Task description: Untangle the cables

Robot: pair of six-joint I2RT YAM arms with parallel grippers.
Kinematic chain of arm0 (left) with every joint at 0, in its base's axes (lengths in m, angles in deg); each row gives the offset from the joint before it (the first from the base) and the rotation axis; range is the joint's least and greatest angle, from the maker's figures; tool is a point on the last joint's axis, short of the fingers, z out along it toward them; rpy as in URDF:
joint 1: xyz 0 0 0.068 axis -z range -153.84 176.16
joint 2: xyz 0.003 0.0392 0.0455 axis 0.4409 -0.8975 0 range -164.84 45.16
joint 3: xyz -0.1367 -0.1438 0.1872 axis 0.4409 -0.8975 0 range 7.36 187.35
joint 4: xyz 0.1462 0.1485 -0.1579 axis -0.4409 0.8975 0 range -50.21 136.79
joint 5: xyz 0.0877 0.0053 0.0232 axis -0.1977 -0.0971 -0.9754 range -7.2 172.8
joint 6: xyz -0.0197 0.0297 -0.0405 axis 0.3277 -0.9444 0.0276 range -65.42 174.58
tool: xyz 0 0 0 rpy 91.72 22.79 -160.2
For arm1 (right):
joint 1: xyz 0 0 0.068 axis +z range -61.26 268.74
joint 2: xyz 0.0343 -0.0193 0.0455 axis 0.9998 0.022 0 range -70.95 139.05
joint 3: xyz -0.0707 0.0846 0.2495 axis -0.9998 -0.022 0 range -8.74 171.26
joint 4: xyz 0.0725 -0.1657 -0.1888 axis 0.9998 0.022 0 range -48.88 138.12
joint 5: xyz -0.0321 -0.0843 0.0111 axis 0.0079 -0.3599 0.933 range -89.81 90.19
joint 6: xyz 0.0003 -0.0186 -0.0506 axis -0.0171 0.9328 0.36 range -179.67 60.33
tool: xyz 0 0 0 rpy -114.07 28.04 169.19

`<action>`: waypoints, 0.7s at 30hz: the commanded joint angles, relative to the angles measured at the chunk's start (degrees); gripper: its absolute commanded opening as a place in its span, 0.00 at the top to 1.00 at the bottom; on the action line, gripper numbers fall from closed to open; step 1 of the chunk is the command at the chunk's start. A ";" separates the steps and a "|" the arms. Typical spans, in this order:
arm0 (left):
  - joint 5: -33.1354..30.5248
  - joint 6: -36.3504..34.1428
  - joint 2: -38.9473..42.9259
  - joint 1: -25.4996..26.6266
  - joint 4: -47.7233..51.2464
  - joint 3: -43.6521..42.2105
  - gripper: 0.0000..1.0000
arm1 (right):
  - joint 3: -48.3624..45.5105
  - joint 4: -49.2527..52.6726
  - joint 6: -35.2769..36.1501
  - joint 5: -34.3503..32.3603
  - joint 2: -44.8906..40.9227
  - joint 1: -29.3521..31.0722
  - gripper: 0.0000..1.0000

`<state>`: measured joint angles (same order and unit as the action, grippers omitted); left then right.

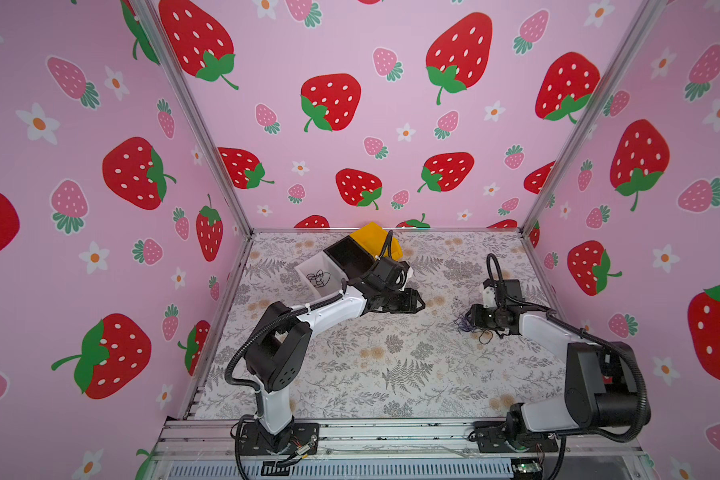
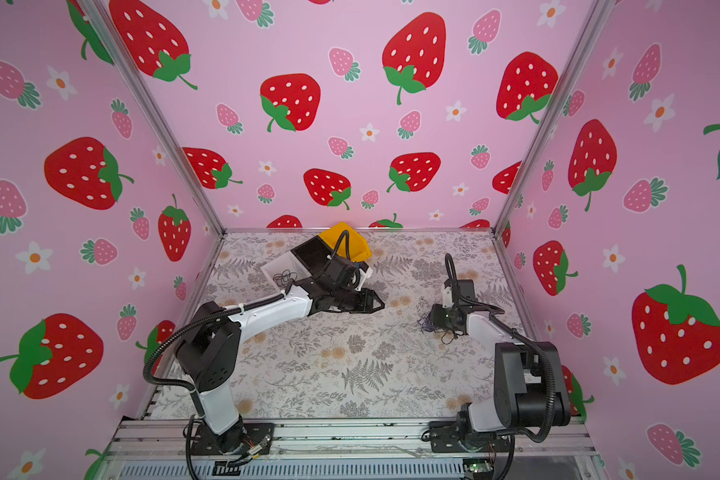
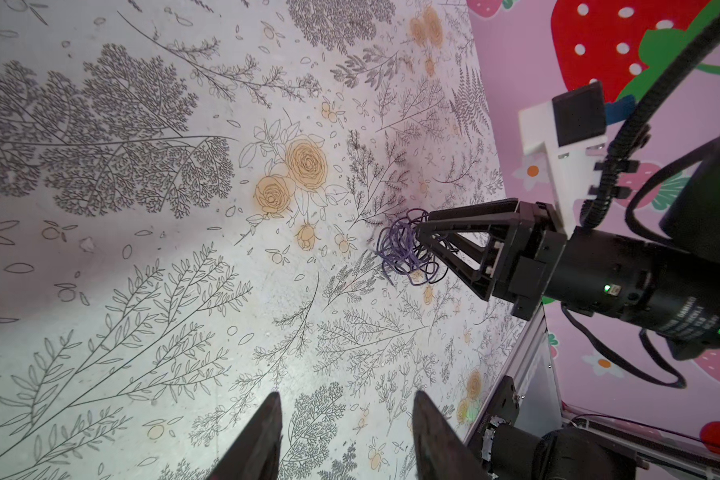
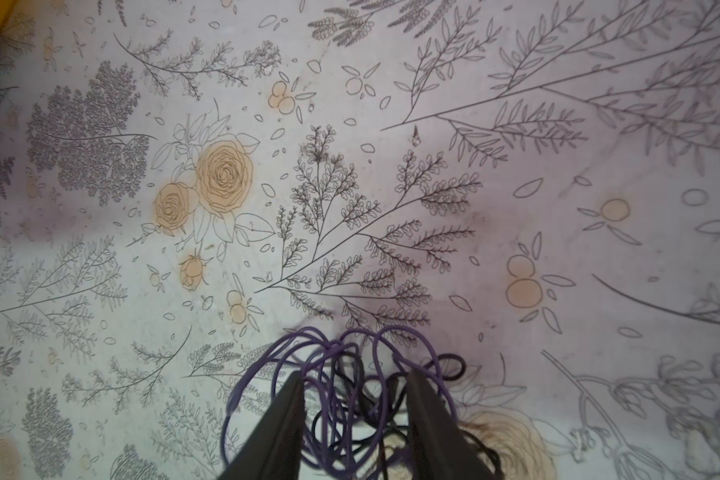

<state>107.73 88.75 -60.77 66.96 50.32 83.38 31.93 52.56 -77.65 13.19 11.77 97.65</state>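
Cables (image 4: 333,345) glossy, plastic-sheathed; tabletop (image 4: 516,124) matt, smooth, printed.

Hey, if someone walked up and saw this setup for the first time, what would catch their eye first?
Pink walls printed with big red strawberries surround the floral table in both top views. On the table's right side lies a tangle of purple and black cables, with the fingers of the right gripper either side of it. At the back left, a white bin holds a loose black cable.
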 commanded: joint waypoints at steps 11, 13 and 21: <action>3.78 -1.83 -2.84 1.73 -1.06 3.31 0.51 | 5.29 4.37 -1.80 0.45 -3.26 6.97 0.91; 3.51 -3.34 -3.60 2.78 -0.56 4.12 0.50 | 5.19 3.82 -2.71 1.23 -4.03 7.43 0.95; 4.72 -8.32 -13.32 6.16 11.32 17.60 0.45 | 4.78 3.02 -3.75 2.93 -3.85 7.70 1.00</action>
<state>110.90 83.11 -71.09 72.45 55.37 96.19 36.10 55.36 -79.86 14.52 8.38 105.23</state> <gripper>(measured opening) 0.549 0.056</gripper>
